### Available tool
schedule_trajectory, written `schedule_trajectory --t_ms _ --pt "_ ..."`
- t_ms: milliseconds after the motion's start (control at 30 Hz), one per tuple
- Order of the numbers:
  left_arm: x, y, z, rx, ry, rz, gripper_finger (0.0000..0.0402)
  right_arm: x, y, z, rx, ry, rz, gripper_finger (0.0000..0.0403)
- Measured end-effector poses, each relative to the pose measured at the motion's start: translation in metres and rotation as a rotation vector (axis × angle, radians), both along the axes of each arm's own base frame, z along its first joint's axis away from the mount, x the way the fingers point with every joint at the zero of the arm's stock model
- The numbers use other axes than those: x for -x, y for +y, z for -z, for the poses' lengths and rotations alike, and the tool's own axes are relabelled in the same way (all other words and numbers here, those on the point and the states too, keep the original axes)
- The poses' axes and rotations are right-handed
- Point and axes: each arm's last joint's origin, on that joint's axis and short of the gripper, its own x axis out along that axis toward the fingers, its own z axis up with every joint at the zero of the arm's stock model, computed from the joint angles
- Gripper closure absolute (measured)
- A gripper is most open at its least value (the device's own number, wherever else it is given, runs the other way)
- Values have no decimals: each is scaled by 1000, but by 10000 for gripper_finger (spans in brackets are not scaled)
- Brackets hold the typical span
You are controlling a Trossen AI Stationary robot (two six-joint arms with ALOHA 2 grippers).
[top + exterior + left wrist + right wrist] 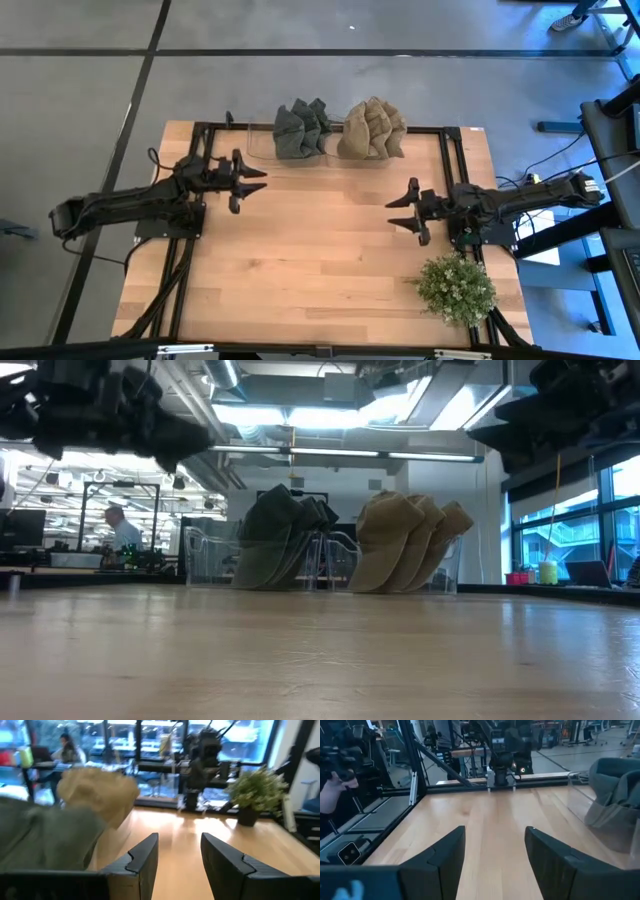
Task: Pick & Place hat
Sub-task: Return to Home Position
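Between the jaws of the left gripper (262, 180): nothing but a plain gap, set partly open, with bare wood beneath. Same at the right gripper (395, 212): partly open, empty, pointing toward frame centre. Both raised off the table (320, 270), left one at centre-left of the high view, right one at centre-right, facing each other across open boards. Judged a parked stance, with no load left to carry.

Further out, at upper centre: dark caps (300, 128) bunched upright in the left transparent bin (258, 140), tan caps (372, 128) bunched likewise in the right transparent bin (452, 132), touching at the middle. Stacked brim-down and leaning together, probably because of the narrow walls and because each drop landed against the one before. No cap loose on the boards, so sorting looks done.

At lower right, a small potted plant (456, 288), close beside the right arm and out of any likely path
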Motion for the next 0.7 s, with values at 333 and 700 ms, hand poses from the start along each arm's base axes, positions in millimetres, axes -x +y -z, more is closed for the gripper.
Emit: schedule_trajectory --t_ms 333,700 --pt "16 -7 29 47 -52 -130 258 13 -2 11 -26 -44 24 196" --pt "24 -7 26 30 -73 -159 258 28 -4 26 -39 -122 35 196"
